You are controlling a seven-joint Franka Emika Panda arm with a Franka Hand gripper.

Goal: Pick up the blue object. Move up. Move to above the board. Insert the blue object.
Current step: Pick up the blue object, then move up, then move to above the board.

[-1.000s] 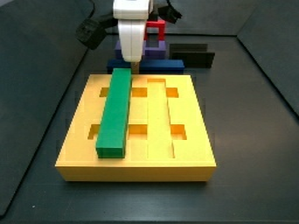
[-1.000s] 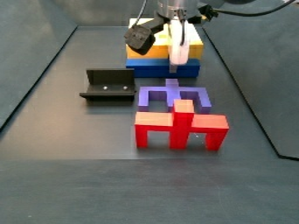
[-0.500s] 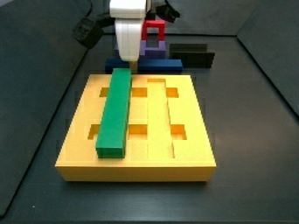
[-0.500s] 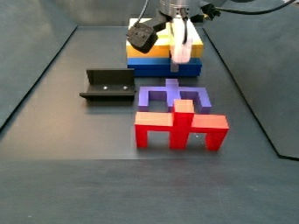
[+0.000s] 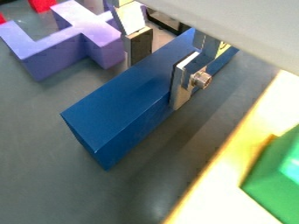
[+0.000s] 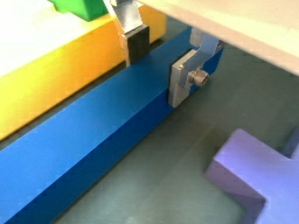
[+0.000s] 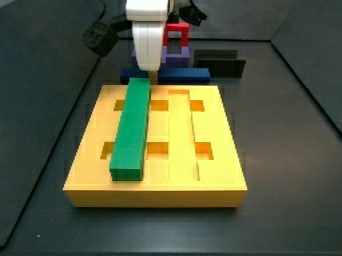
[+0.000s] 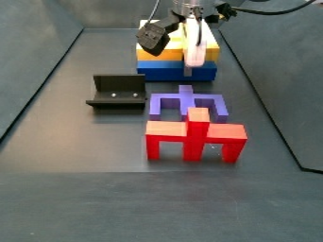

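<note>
Between the earlier side views and now almost nothing has shifted — the gripper [image 5: 163, 63] sits at the same height over the blue object [image 5: 135, 109], so I judge the descent finished and the grasp the step in hand.

The blue object lies flat on the counter [image 8: 76, 151], snug along the end of the board [image 7: 154, 160] and on the side facing the purple block [image 8: 183, 102]. In both wrist views the silver fingers [image 6: 187, 74] straddle the bar crosswise, one on each long face, seemingly pressed to it — whether they truly clamp it I cannot tell. The bar rests on the counter, not yet lifted. The green bar [image 7: 131, 125] already fills one groove of the board.
</note>
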